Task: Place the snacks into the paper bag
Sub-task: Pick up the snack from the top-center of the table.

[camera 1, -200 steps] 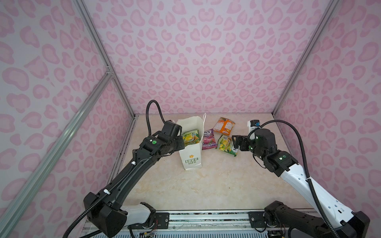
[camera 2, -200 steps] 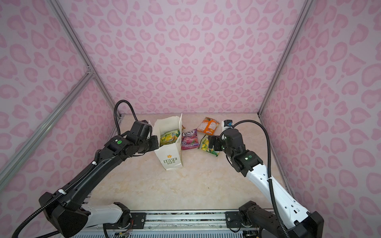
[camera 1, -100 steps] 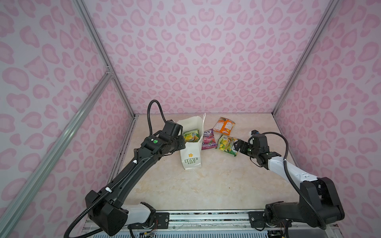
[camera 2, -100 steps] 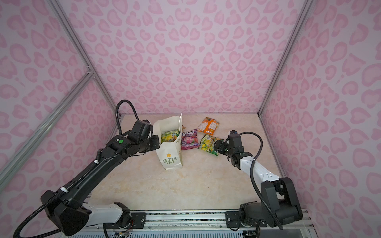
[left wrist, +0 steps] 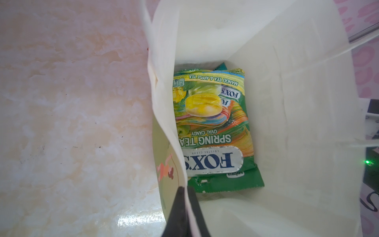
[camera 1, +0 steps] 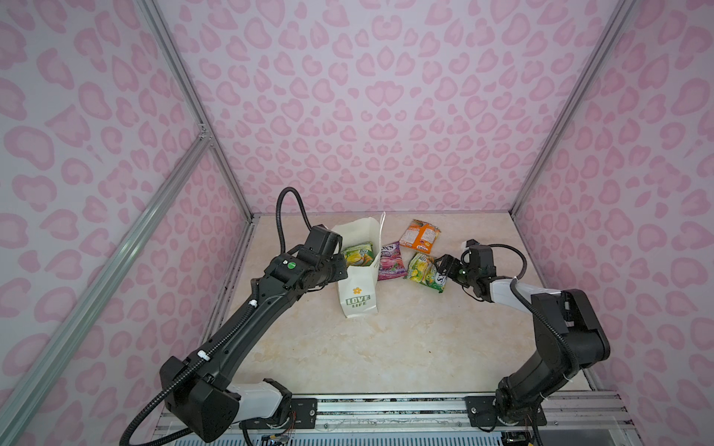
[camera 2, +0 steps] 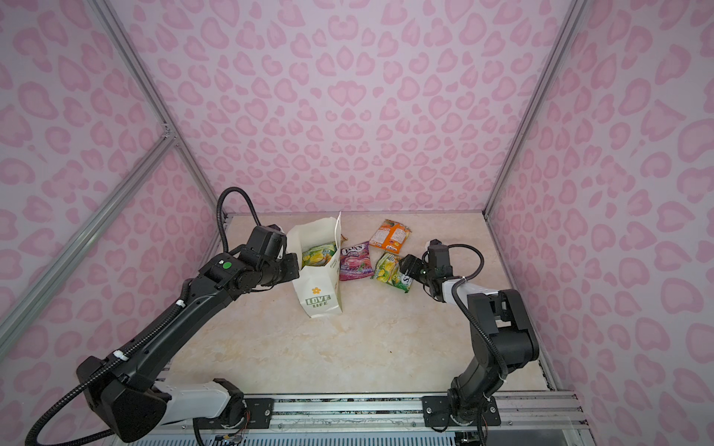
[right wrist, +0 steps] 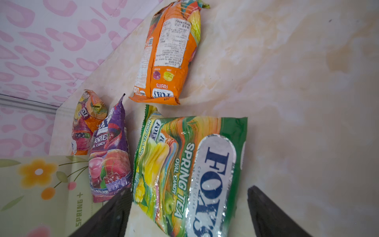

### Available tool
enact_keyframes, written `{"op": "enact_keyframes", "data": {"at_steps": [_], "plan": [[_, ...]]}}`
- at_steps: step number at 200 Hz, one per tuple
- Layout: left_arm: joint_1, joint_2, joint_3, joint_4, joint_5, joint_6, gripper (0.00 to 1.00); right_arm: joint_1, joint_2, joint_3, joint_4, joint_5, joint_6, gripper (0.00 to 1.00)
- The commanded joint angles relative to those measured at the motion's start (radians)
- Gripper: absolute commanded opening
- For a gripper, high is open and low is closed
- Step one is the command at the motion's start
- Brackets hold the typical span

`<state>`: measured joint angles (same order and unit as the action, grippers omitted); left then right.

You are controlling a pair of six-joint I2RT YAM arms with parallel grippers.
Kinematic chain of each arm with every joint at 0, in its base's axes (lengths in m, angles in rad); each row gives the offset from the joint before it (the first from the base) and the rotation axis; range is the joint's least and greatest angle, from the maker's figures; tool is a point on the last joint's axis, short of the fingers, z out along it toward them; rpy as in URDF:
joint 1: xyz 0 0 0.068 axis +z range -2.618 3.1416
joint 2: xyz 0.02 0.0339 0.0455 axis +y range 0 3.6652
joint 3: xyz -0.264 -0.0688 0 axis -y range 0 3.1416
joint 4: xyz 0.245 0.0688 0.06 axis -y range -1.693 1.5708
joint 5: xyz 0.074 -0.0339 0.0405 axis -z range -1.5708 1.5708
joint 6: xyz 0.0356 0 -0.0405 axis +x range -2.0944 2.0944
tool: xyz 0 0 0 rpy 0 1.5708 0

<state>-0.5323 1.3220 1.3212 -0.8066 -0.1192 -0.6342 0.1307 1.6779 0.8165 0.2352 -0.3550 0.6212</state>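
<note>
The cream paper bag (camera 1: 357, 284) (camera 2: 317, 287) stands upright at mid-table. My left gripper (left wrist: 187, 187) (camera 1: 342, 266) is shut on the bag's near wall (left wrist: 162, 115) at the rim, one finger inside and one outside. A green snack (left wrist: 211, 127) (camera 1: 359, 253) lies inside, over a teal corner (left wrist: 221, 66). My right gripper (right wrist: 188, 189) (camera 1: 444, 266) (camera 2: 407, 266) is open and low over the table. Its fingers straddle the end of a green Spring Tea snack (right wrist: 190, 164) (camera 1: 425, 270) (camera 2: 392, 270) with gaps on both sides.
A purple packet (camera 1: 391, 260) (camera 2: 355, 260) (right wrist: 110, 156) lies between the bag and the green packet. An orange packet (camera 1: 420, 235) (camera 2: 390, 236) (right wrist: 170, 55) lies further back. A red-orange packet (right wrist: 88, 121) stands behind the purple one, against the bag. Pink walls enclose the table.
My right arm has dropped from a raised pose to table level and brought its open jaws round the green packet's end. The left arm and the bag have not moved.
</note>
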Motion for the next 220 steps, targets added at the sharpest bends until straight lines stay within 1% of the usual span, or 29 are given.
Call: {"op": "enact_keyframes", "data": {"at_steps": [1,24,55,100,146,177,197,220], "plan": [[0.000,0.005,0.006,-0.028,0.012,0.005,0.03,-0.007,0.027,0.011,0.051,-0.024,0.013,0.90],[0.000,0.003,0.009,-0.028,0.013,0.003,0.03,-0.016,0.074,0.045,0.046,-0.055,0.013,0.89],[0.000,0.003,0.014,-0.037,0.012,0.002,0.03,-0.033,0.091,0.056,0.012,-0.018,0.002,0.89],[0.000,0.007,0.018,-0.037,0.016,-0.001,0.03,-0.045,0.150,0.098,0.007,-0.030,0.001,0.88],[0.000,0.002,0.014,-0.038,0.012,-0.002,0.03,-0.023,0.220,0.152,0.013,-0.100,-0.011,0.87],[0.000,0.001,0.012,-0.039,0.016,-0.005,0.03,-0.022,0.268,0.166,0.053,-0.145,0.005,0.87],[0.000,-0.003,0.012,-0.039,0.015,-0.006,0.03,-0.022,0.284,0.170,0.062,-0.153,0.005,0.84],[0.000,-0.004,0.015,-0.039,0.015,-0.007,0.03,-0.020,0.292,0.161,0.075,-0.162,0.008,0.75]]}}
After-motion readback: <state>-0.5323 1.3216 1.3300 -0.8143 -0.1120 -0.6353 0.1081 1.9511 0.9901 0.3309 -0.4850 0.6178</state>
